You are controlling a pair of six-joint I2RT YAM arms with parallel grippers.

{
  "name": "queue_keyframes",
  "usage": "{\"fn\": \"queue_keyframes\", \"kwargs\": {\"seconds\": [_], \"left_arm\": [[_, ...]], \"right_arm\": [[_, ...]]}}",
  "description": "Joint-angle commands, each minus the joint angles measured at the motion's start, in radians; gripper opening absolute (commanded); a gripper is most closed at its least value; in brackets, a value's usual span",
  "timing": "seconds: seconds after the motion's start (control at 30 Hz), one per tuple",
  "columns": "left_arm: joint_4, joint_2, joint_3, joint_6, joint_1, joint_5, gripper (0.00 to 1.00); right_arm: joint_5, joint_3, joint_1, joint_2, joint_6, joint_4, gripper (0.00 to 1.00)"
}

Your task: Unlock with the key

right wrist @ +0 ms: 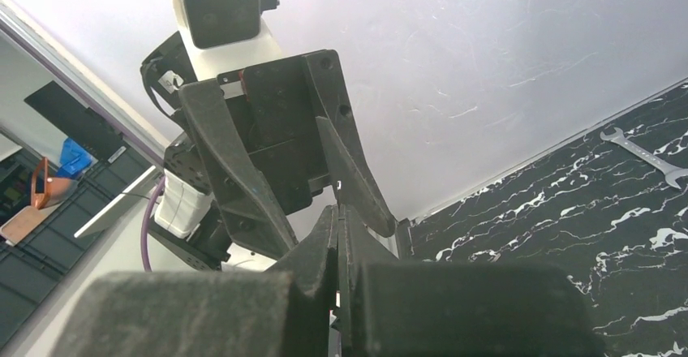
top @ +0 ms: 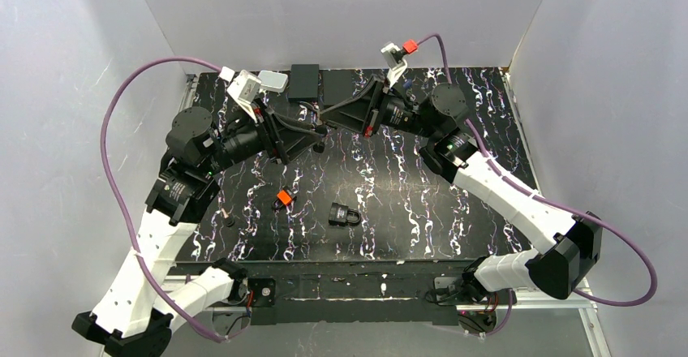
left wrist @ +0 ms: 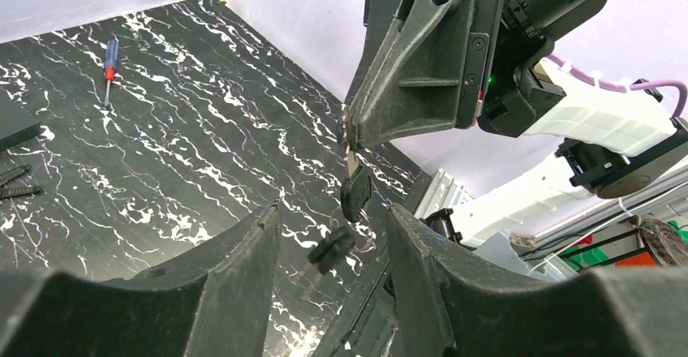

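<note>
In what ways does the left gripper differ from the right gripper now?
The left gripper has its jaws apart; the right gripper has them pressed together. The right gripper pinches a thin silvery blade at its tip; the left gripper grips nothing. Seen from above, the left gripper points right, the right gripper left. Both are raised above the table, tips close together.
</note>
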Motion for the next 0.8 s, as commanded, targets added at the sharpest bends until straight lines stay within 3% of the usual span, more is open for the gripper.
{"fn": "queue_keyframes", "kwargs": {"seconds": [0.0,0.37,0.5,0.6,0.7,0.77], "left_arm": [[0.033,0.003,0.037,-0.009,-0.002,0.026,0.46],[0.086,0.009,0.037,-0.073,-0.002,0.03,0.33],[0.1,0.012,0.033,-0.106,-0.002,0.047,0.18],[0.129,0.01,0.021,-0.138,-0.002,0.066,0.16],[0.167,0.012,0.005,-0.17,-0.002,0.082,0.0],[0.185,0.012,-0.006,-0.193,-0.002,0.084,0.0]], "right_arm": [[-0.029,0.062,0.012,-0.005,0.001,0.056,0.01],[-0.073,0.077,0.012,-0.01,-0.027,0.015,0.01],[-0.076,0.074,0.012,-0.022,-0.043,0.001,0.01],[-0.075,0.073,0.013,-0.029,-0.044,-0.001,0.01],[-0.072,0.069,0.013,-0.037,-0.04,0.002,0.01],[-0.069,0.068,0.013,-0.042,-0.037,0.002,0.01]]}}
